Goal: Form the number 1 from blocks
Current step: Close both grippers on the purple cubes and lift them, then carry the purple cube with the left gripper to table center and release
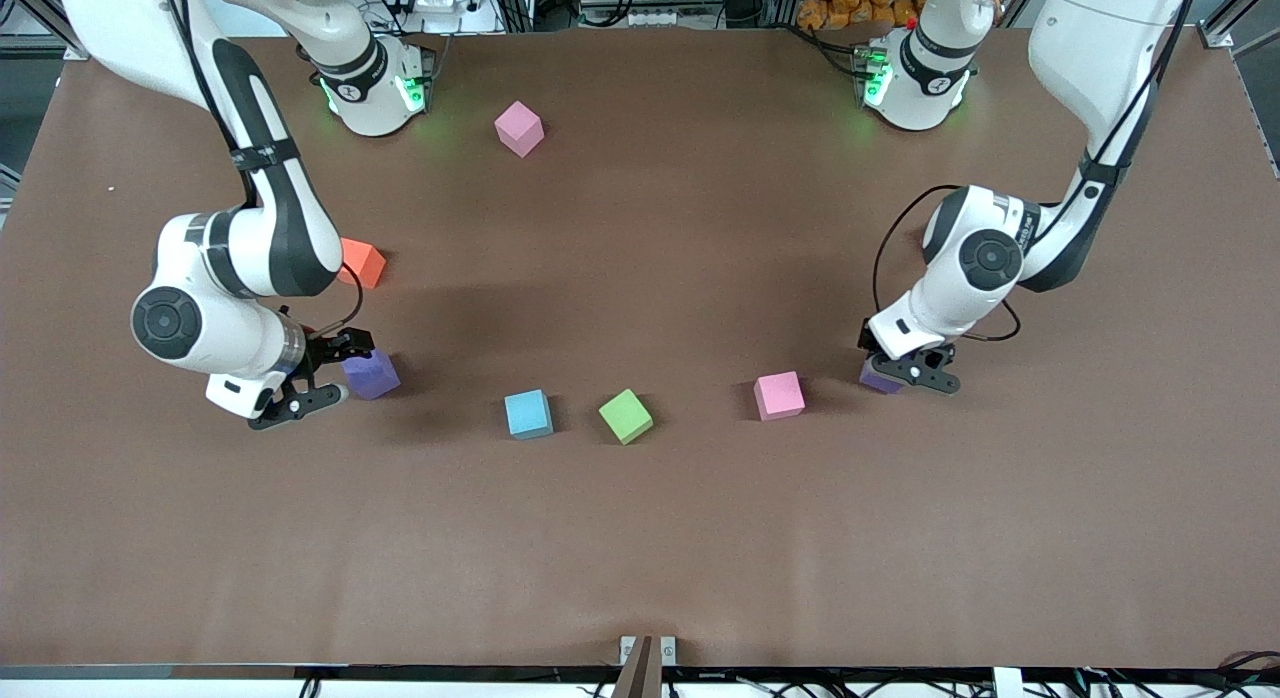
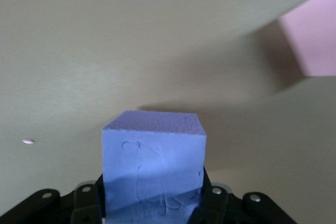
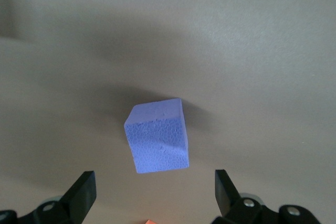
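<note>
Brown table (image 1: 640, 538), matte, carrying seven visible foam cubes, none yet lined up into the figure 1. Right arm: elbow bent, wrist low toward its own end of the table; right claw (image 1: 310, 373) wide open and empty, its fingers hovering well above a purple cube (image 1: 372, 375) without touching it, the cube sitting skewed between them in the right wrist view. Orange cube (image 1: 362, 262): just beside that arm's forearm, farther from the front camera; not part of the task. Pink cube (image 1: 519, 128): well apart, near the arm bases. Blue cube (image 1: 527, 414), green cube (image 1: 625, 416) and second pink cube (image 1: 779, 395): a loose row nearer the front camera. Left arm: folded down steeply, wrist low; left claw (image 1: 912, 368) closed on the second purple cube (image 2: 152, 166), which is slightly off the table. Step in hand, as judged: pickup of both purple cubes. Next move calls for carrying the gripped cube clear, and for lowering and closing the right claw squarely.
</note>
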{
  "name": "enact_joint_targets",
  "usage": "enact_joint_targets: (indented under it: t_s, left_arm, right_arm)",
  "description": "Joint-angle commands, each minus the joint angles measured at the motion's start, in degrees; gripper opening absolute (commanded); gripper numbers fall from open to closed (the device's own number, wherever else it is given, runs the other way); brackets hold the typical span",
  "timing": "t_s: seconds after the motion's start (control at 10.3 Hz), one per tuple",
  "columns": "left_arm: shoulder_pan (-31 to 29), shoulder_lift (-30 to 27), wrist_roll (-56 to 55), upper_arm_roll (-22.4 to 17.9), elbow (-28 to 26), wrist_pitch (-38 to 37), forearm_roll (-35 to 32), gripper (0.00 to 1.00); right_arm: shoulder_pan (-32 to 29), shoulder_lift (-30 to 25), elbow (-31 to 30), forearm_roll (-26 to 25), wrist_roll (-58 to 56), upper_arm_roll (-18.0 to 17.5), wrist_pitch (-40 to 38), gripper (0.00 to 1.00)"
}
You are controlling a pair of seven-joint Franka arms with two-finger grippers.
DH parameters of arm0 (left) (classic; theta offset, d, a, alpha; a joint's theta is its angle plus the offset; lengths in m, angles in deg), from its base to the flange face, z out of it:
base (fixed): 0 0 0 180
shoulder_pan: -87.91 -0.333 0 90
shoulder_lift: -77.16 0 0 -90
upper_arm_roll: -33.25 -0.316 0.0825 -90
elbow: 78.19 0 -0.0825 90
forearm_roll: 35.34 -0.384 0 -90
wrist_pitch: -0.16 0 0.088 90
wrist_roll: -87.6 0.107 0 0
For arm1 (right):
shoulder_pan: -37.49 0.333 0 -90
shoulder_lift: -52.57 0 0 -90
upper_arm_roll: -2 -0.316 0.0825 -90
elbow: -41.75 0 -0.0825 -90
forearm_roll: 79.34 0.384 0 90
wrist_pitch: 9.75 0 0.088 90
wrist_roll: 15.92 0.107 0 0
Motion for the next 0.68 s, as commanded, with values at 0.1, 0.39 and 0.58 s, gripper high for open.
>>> enact_joint_targets:
  t_s: [0.1,0.39,0.58]
  left_arm:
    - [0.0,-5.3,-20.9,15.8,1.5,-13.5,-1.4,0.0]
    - [0.3,-3.5,-38.8,28.6,1.6,-14.1,-1.4,0.0]
    - [3.2,-2.7,-44.8,32.4,1.0,-14.3,-1.5,0.0]
  right_arm:
    - [0.2,2.9,-0.2,1.2,-1.1,0.1,2.0,1.0]
    - [1.0,4.6,-0.1,1.2,-1.4,0.1,4.6,1.0]
    - [1.1,5.8,-0.2,1.2,-1.5,0.1,6.8,1.0]
